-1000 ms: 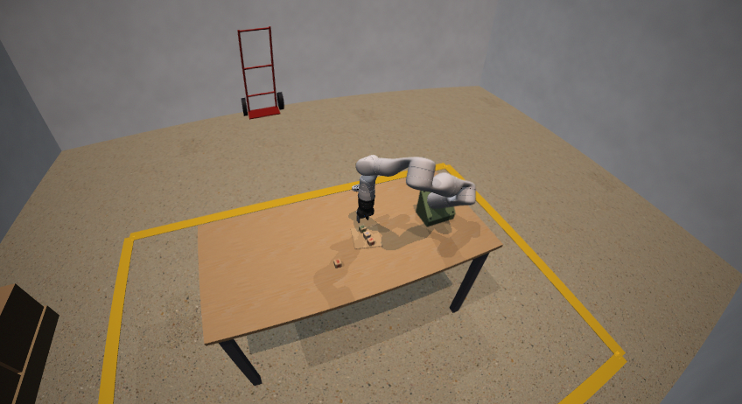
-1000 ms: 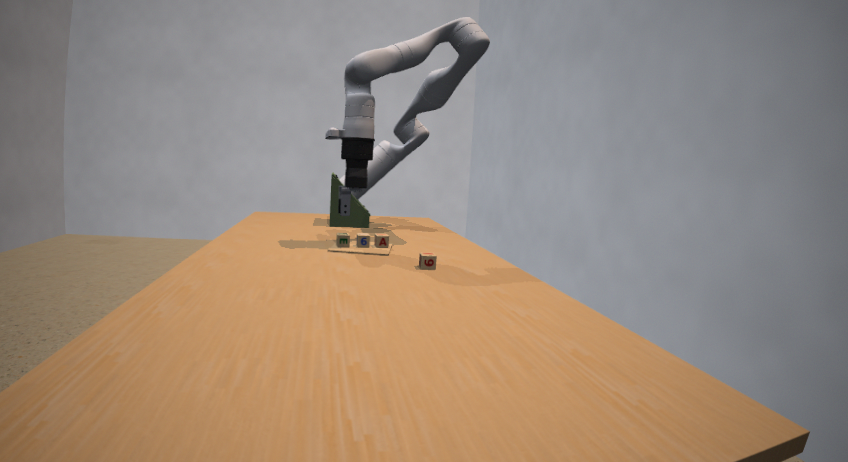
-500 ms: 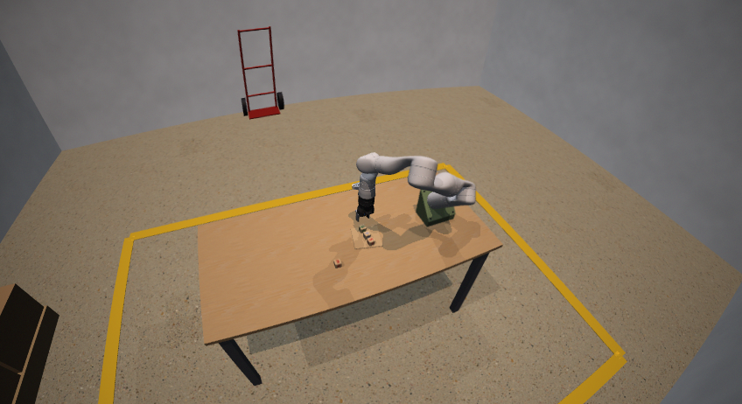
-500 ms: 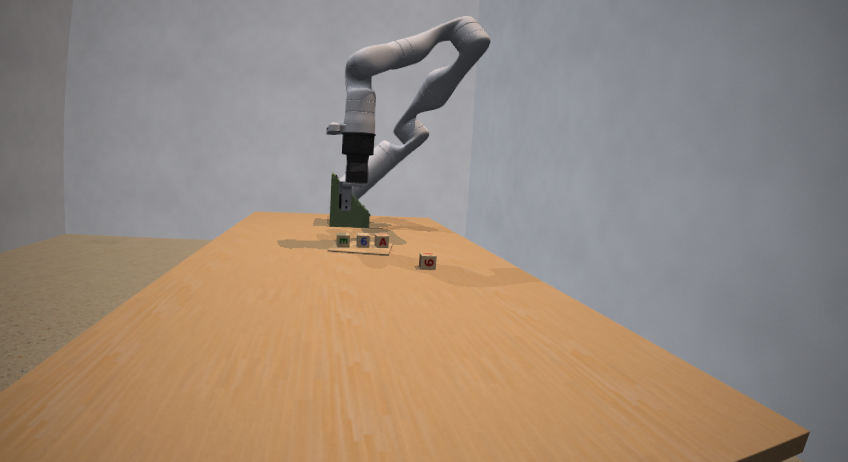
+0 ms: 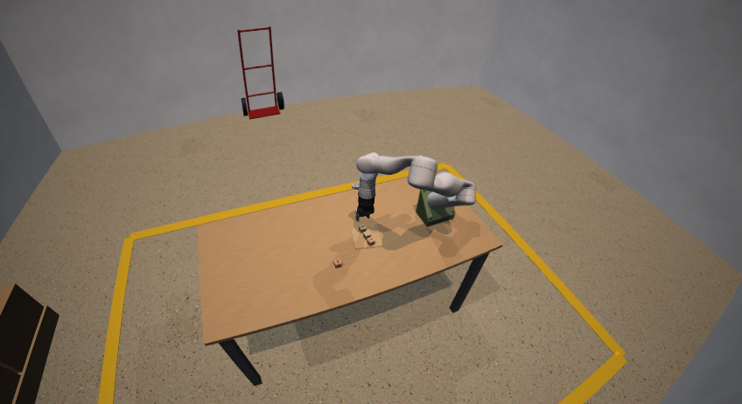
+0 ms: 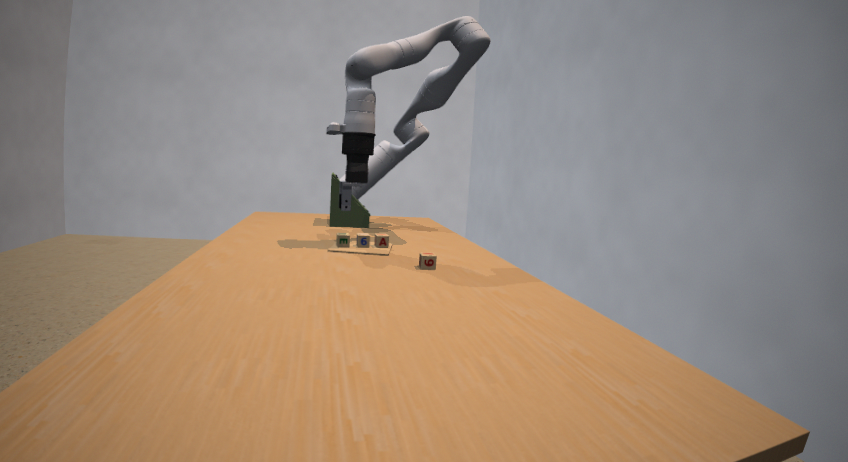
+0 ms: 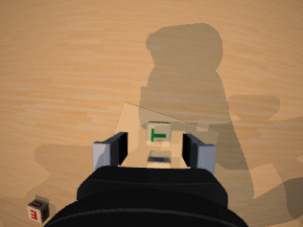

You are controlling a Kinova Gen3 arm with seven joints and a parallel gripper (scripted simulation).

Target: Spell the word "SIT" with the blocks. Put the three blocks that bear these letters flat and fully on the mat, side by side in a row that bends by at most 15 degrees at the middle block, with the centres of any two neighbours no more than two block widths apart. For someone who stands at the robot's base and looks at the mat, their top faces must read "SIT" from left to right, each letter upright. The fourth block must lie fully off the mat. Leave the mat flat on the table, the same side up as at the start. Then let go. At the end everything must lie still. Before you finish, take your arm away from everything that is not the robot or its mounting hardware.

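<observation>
Three blocks lie in a row on the small tan mat (image 5: 363, 239). In the exterior view they are the green-marked block (image 6: 343, 240), the blue-marked block (image 6: 362, 241) and the red-marked block (image 6: 381, 241). In the wrist view the green-marked block (image 7: 158, 133) shows a green T on top, and the blue-marked block (image 7: 158, 159) is mostly hidden behind the gripper body. My gripper (image 7: 154, 145) is open and empty, hanging clear above the T block at the end of the row (image 5: 362, 228). The fourth block (image 5: 337, 263), marked in red, lies on the bare table off the mat.
The arm's green base (image 5: 434, 208) stands at the table's far end behind the mat. The fourth block also shows at the lower left of the wrist view (image 7: 38, 209). A yellow floor line (image 5: 119, 297) rings the table.
</observation>
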